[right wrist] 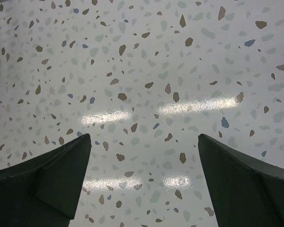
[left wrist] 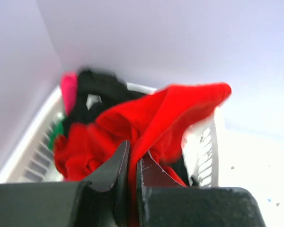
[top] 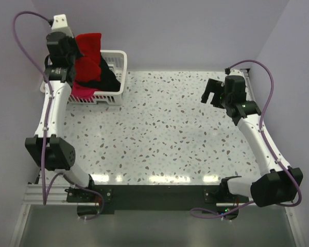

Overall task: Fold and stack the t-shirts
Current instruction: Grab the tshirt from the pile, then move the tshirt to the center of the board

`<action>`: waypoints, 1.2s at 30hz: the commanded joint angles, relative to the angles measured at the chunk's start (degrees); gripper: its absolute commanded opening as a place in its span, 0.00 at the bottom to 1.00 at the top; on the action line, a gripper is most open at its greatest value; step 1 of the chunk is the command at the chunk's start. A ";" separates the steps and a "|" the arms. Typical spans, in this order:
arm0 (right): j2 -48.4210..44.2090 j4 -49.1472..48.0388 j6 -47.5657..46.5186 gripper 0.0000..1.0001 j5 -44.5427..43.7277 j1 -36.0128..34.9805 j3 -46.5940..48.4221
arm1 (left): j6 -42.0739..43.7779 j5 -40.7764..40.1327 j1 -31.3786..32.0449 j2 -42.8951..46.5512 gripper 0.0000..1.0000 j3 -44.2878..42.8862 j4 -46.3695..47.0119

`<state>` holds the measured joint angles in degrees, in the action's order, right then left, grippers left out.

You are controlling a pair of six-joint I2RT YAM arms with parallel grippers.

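My left gripper [top: 74,49] is shut on the bright red t-shirt [top: 89,47] and holds it lifted above the white lattice basket [top: 116,64] at the table's far left. In the left wrist view the red t-shirt [left wrist: 170,113] is pinched between my fingers [left wrist: 114,165]. A black t-shirt [left wrist: 97,97], a magenta-pink one [left wrist: 68,90] and a bit of a green one [left wrist: 57,135] lie in the basket [left wrist: 206,151]. My right gripper [top: 212,92] is open and empty over bare table at the far right, and it also shows in the right wrist view [right wrist: 144,142].
The speckled white table [top: 165,128] spreads between the arms. Pale walls close the far side and both flanks. The arm bases sit on a dark bar at the near edge.
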<state>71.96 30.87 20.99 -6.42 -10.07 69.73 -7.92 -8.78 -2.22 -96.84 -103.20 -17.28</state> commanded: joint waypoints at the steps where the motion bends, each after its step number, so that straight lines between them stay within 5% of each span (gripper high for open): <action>1: -0.86 -1.08 0.36 0.99 1.49 0.05 1.99 | 0.10 -2.21 -0.16 9.28 0.00 2.11 9.71; 17: -3.50 -3.45 -0.16 0.99 5.80 0.13 0.40 | -2.27 1.48 -0.07 39.69 0.00 6.26 6.66; 27: -7.01 -2.13 -0.60 0.99 6.24 0.13 -2.14 | -19.05 24.05 0.11 40.33 0.00 16.15 1.89; 30: -8.77 -1.52 -0.25 0.99 6.24 0.05 -3.46 | -19.59 22.33 5.71 38.75 0.00 21.79 4.71; 31: -9.03 -1.26 -0.16 0.99 6.33 0.13 -3.90 | -18.46 20.05 12.43 37.87 0.00 22.51 4.97; 36: -12.46 1.90 -0.16 0.99 6.24 0.05 -6.80 | -12.48 19.31 26.11 23.30 0.00 22.96 4.01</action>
<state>62.13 30.74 20.78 -0.47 -10.07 64.34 -22.87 8.25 18.39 -68.47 -80.66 -14.48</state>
